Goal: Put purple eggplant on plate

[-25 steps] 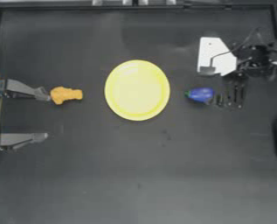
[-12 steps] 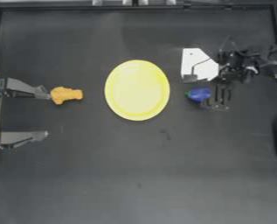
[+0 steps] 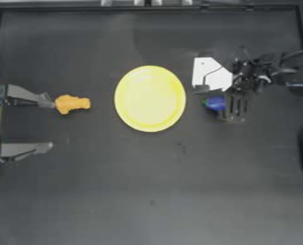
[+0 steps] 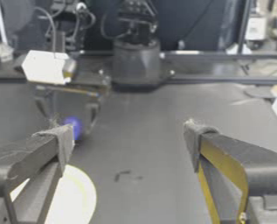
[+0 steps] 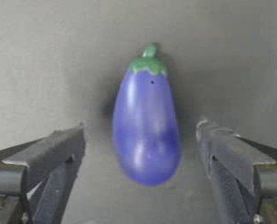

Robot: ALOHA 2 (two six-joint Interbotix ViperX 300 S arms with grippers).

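Progress: early — the purple eggplant (image 5: 146, 127) lay on the desk (image 3: 147, 191), just right of the yellow plate (image 3: 149, 98), not yet gripped or lifted.
Right pincer (image 5: 141, 153): spread, one jaw on each side of the eggplant, neither touching it.
Remaining: pinch, lift, carry left, set on the plate.
Left pincer (image 3: 42, 123): parked at the left edge, jaws spread, beside an orange-yellow toy (image 3: 71, 103).
Views: the right wrist view showed the gaps between jaws and eggplant — the top view hid only its right end under the arm.
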